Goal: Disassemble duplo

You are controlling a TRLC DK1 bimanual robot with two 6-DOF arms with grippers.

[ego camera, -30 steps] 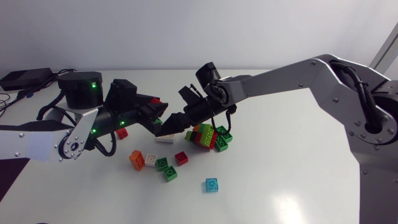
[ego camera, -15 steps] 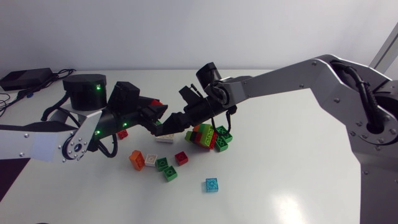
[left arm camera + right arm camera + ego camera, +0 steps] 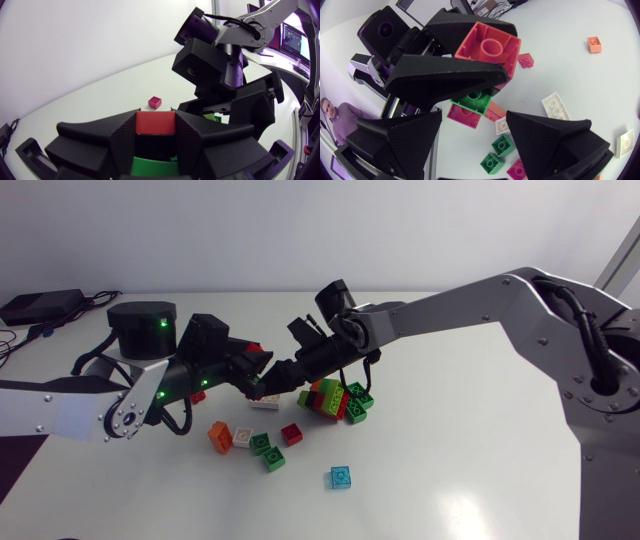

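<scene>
Left hand (image 3: 155, 137) pinching red brick (image 3: 155, 122), green brick (image 3: 151, 165) just beneath. Right hand (image 3: 474, 117) spread, facing it. Brick pile (image 3: 335, 398) at its 4 o'clock on surface (image 3: 450, 470).

A red plastic brick (image 3: 156, 122) is held in the left gripper (image 3: 156, 141); a multicoloured plastic brick stack (image 3: 333, 398) is set at its four o'clock.

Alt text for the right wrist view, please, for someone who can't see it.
The left gripper grips a red brick, underside showing, with a green brick against it. The right gripper, open, frames them, with loose bricks on the white table beyond.
</scene>
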